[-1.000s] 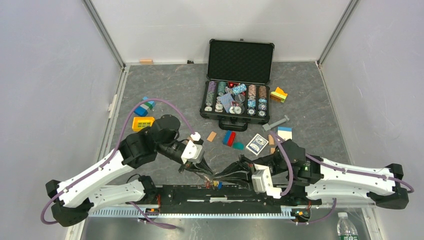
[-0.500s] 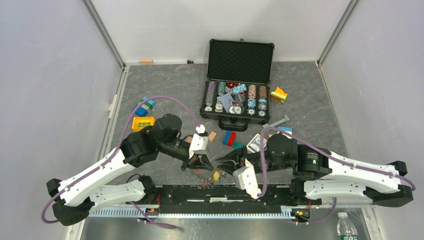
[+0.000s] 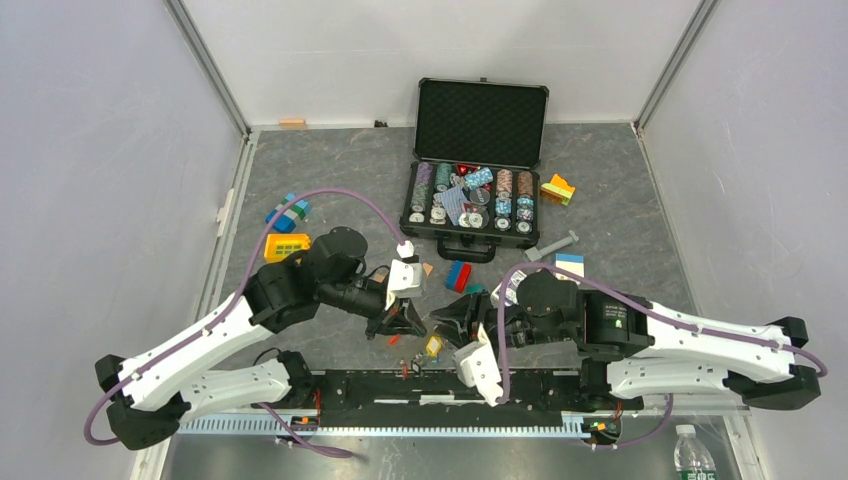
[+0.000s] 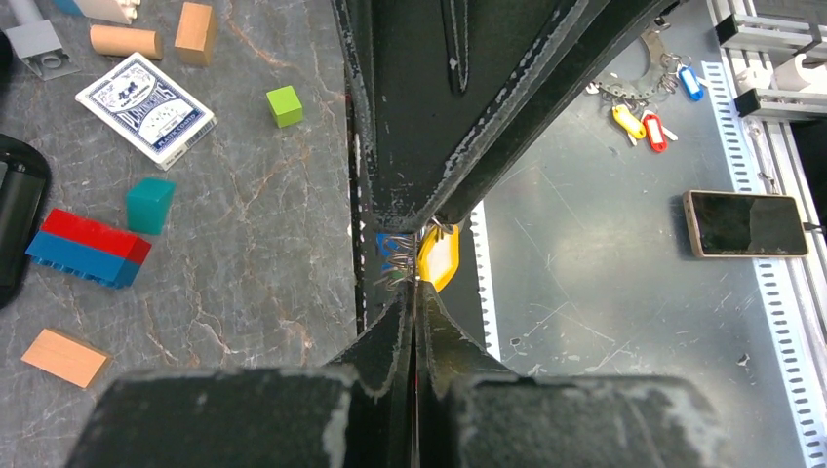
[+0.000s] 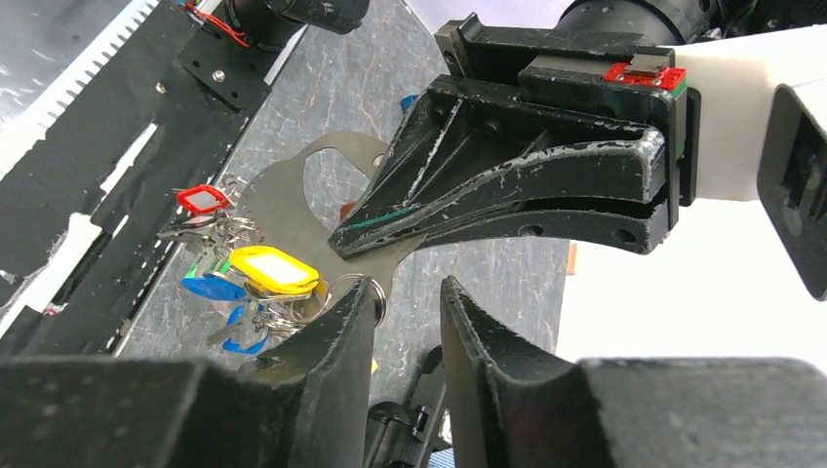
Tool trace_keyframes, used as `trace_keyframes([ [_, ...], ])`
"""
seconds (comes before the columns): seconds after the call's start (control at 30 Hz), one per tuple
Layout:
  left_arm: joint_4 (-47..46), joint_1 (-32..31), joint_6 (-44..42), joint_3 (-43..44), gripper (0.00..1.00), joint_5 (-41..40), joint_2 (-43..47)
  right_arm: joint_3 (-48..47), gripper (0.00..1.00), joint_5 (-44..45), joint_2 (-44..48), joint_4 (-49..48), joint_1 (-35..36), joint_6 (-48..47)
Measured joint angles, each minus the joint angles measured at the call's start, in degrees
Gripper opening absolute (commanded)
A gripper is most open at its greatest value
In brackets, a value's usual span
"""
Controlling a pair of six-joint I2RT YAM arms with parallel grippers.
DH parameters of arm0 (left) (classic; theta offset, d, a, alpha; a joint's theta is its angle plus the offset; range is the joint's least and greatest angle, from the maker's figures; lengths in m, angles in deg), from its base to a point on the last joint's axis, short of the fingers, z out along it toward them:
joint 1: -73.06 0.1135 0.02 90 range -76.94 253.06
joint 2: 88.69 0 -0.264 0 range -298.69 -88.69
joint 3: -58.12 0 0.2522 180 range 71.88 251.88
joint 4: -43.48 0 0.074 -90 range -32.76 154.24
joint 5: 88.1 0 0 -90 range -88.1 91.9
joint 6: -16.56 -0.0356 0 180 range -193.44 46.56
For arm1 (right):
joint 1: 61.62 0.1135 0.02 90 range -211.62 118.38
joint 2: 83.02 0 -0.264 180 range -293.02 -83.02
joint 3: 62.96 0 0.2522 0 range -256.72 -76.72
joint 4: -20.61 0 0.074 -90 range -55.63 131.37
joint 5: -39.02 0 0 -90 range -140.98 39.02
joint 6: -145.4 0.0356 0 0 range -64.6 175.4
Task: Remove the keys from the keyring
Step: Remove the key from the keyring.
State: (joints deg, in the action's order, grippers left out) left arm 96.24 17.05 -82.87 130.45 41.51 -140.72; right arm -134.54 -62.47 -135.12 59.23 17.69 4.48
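The keys hang as a bunch with yellow, blue, red and green head covers. They sit on the thin wire keyring, which is joined to a flat silver plate. My left gripper is shut on that plate and holds the bunch above the table's front edge. From above, the left gripper and the keys sit close together. My right gripper is open right beside the keyring, with nothing between its fingers. In the left wrist view the yellow key hangs just past my shut left gripper.
An open poker chip case stands at the back. A card deck, a red-blue block, a teal cube and a green cube lie nearby. Below the table's edge lie a phone and another key bunch.
My right gripper has opened, turned and moved away from the rail. The left gripper has moved slightly away from the rail, carrying the bunch with it.
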Motion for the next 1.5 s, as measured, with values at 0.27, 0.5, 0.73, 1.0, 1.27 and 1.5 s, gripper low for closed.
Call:
trace_keyframes([
  [0.27,0.92,0.0,0.09,0.46,0.02,-0.72,-0.76,0.0,0.37,1.68,-1.25,1.18,0.83,-1.64],
  [0.5,2.25,0.02,0.11,0.55,0.02,-1.68,-1.22,0.0,0.3,3.23,-2.4,2.27,1.4,-2.01],
  [0.73,3.43,0.07,0.09,0.55,0.02,-2.4,-1.18,0.2,0.02,4.7,-3.13,2.29,2.03,-1.84],
  [1.0,4.02,0.17,0.09,0.55,0.02,-3.06,-1.11,3.5,0.0,5.53,-0.59,-2.05,2.29,-1.14],
  [1.27,3.52,0.15,0.09,0.55,0.02,-3.02,0.0,9.38,0.0,5.62,5.42,-9.97,2.29,0.83],
  [1.5,3.26,0.15,0.09,0.55,0.02,-3.02,0.61,10.14,0.09,6.21,7.54,-13.09,2.29,2.34],
])
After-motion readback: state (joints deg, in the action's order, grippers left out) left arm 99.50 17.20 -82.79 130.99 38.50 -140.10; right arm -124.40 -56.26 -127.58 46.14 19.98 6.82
